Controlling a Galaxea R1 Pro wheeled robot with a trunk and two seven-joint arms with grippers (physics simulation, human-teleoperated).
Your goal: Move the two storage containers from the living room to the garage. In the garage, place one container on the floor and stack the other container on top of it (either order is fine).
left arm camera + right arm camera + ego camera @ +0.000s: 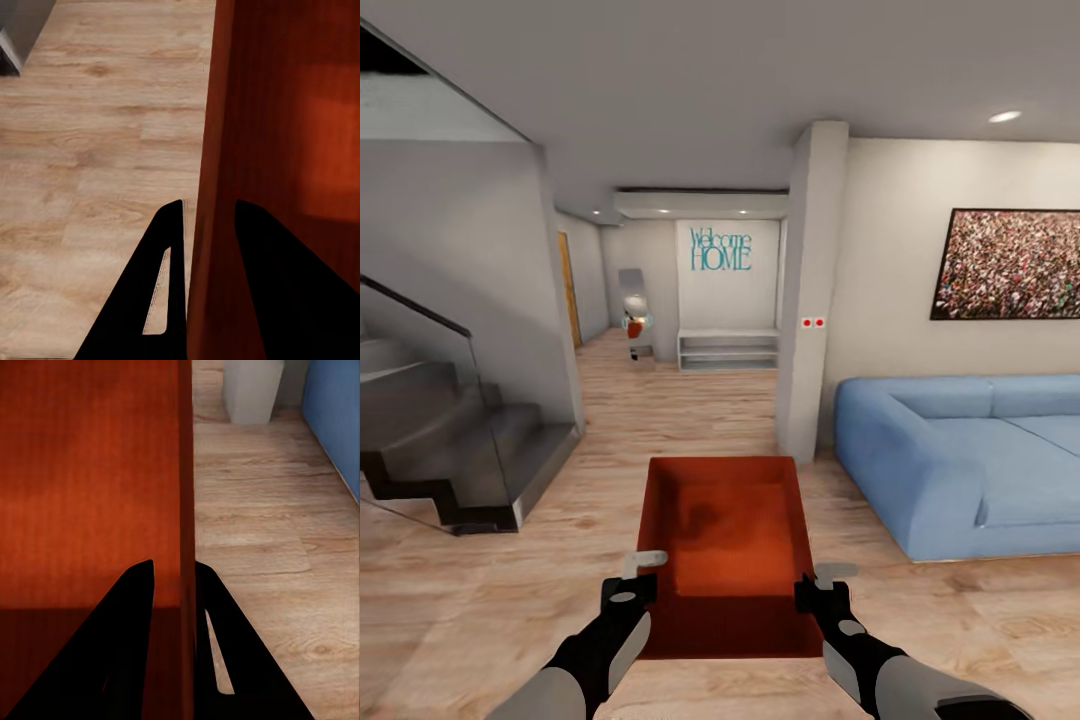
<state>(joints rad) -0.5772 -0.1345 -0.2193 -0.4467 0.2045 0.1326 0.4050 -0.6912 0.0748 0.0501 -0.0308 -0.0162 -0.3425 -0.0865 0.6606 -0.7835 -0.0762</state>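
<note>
One red-orange, open-topped storage container [728, 540] hangs level in front of me over the light wood plank floor of the living room. My left gripper [645, 575] is shut on its left wall, one finger inside and one outside; the left wrist view shows that wall [277, 150] pinched in the left gripper [210, 206]. My right gripper [820, 585] is shut on the right wall, which the right wrist view shows as a thin edge [187, 472] clamped in the right gripper [174, 566]. The container looks empty. The garage is out of view.
A blue sofa [960, 460] stands to the right, with a white pillar [810, 290] beside it. Dark stairs with a glass rail [450, 440] rise on the left. Between them a wood-floored hallway leads to a white shelf [727, 350] under a "Welcome HOME" sign.
</note>
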